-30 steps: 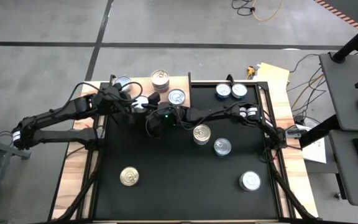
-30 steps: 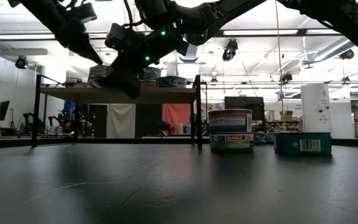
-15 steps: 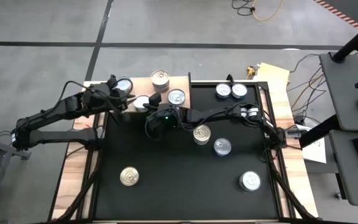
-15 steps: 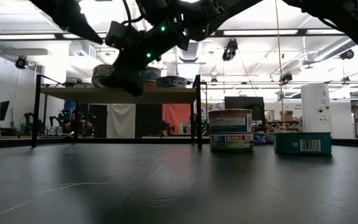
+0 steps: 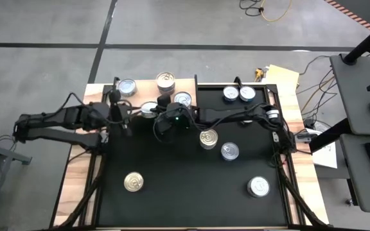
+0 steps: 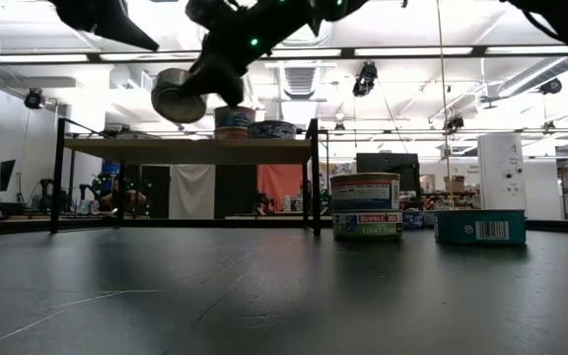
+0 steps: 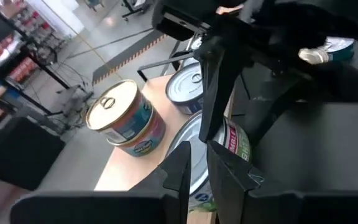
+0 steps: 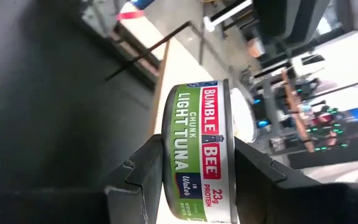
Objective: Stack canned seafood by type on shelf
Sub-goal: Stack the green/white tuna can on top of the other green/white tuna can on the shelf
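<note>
Right gripper is clamped across the side wall of a Bumble Bee chunk light tuna tin, one finger on each flat end's edge, so the tin is carried on its side with the green label facing the wrist camera. In the low view the same tin hangs tilted in the air at the front edge of the wooden shelf, just above shelf-top level and clear of it. That height and tilt suggest the tin is in transit to a stacking spot and will need levelling before it can sit flat.

Left gripper has its fingers slightly open on nothing; it sits at the left end of the shelf, beside the right arm's load, apparently standing off to leave room.

On the shelf top, the high view shows a silver-topped tin at the left end, a gold-topped tin at the back and a silver-topped tin to its right. The low view shows two tins stacked there, so sorting by type has begun.

Loose stock on the black table: a gold-topped tin set on another tin, a silver-topped tin, another gold-topped one, a silver one near the front right, and a pair of silver tins at the back right. Most of the job remains
</note>
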Tool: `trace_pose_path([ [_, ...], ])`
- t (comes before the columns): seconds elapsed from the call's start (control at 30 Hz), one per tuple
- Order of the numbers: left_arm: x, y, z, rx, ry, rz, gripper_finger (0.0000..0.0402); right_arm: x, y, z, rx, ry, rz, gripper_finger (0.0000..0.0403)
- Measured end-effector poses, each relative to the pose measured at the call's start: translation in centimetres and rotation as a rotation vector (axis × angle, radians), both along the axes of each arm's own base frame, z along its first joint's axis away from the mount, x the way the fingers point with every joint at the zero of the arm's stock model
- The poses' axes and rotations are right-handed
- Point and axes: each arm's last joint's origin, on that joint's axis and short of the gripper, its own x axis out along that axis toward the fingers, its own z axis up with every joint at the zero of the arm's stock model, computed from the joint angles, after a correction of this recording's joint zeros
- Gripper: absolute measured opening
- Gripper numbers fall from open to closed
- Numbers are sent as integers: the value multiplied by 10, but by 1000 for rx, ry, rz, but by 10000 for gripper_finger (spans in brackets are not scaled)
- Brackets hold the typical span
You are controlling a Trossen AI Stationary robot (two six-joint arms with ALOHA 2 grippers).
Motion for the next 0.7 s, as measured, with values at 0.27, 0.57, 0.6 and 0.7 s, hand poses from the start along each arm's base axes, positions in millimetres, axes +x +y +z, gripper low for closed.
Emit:
trace_pose_path([
  [0.27, 3, -32, 0, 91, -4, -83, 37, -17, 18, 13, 51, 90, 11, 139],
  [0.57, 17, -71, -20, 248, 39, -122, 37, -38, 51, 32, 27, 113, 16, 139],
  [0.6, 19, -76, -23, 268, 41, -124, 37, -40, 54, 33, 30, 120, 16, 139],
  [0.7, 24, -89, -29, 302, 50, -142, 37, -47, 63, 32, 64, 152, 12, 139],
])
